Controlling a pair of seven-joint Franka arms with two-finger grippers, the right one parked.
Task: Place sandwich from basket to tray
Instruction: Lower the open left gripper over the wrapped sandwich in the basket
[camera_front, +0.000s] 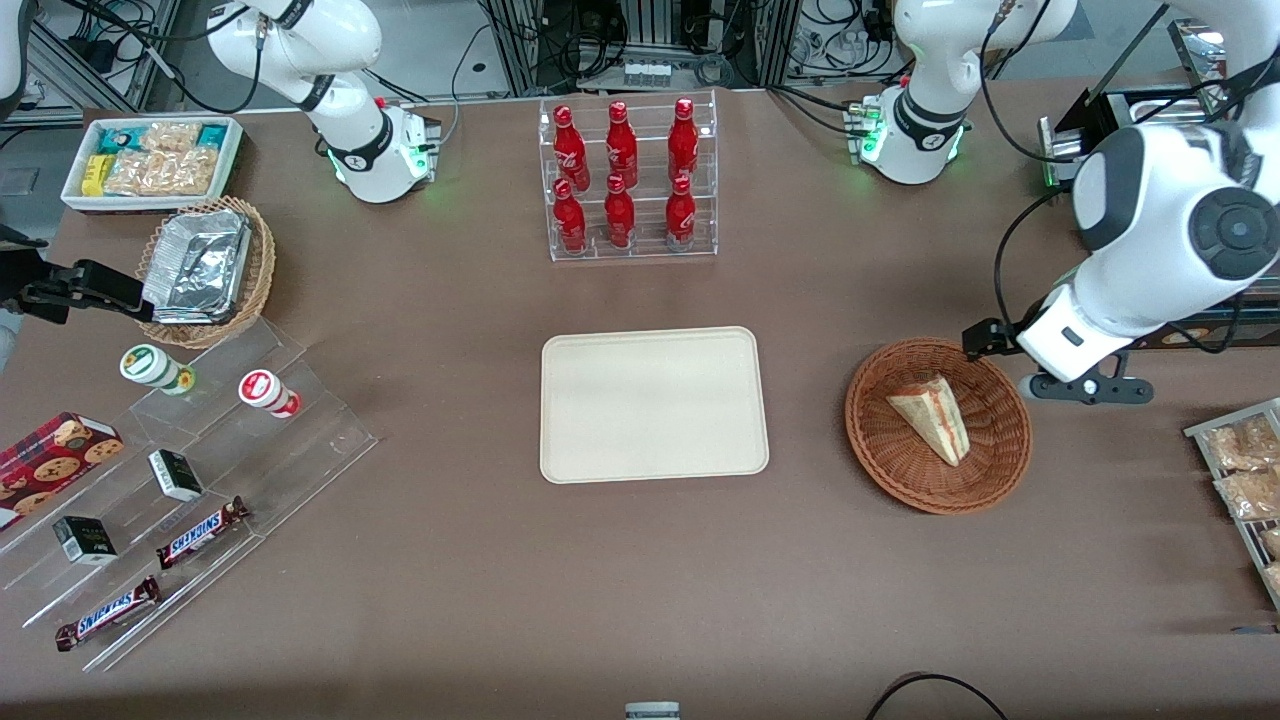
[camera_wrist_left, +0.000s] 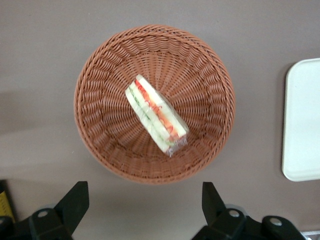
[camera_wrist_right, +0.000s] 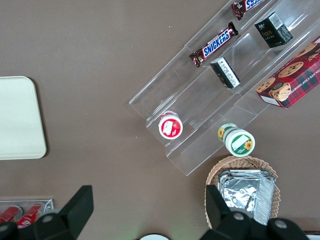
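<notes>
Wicker basket (camera_wrist_left: 154, 104) cradles the sandwich (camera_wrist_left: 156, 114) on a slant; the pincer (camera_wrist_left: 145, 207) hangs above, wide open and empty. Closing across the soft bread could squash it or let it slip short of the tray (camera_front: 654, 404).

The word "SNICKERS" can be read in white and blue letters on two brown chocolate bars (camera_front: 201, 532) (camera_front: 108, 612) that lie on the clear plastic step shelf (camera_front: 300, 440) toward the parked arm's end of the table. In the right wrist view the same word is clear on one bar (camera_wrist_right: 216, 44). The small dark boxes (camera_front: 175, 474) carry print that is too small to read. The gripper (camera_wrist_left: 145, 202) hangs above the table just beside the basket (camera_wrist_left: 100, 75) and carries no lettering.
</notes>
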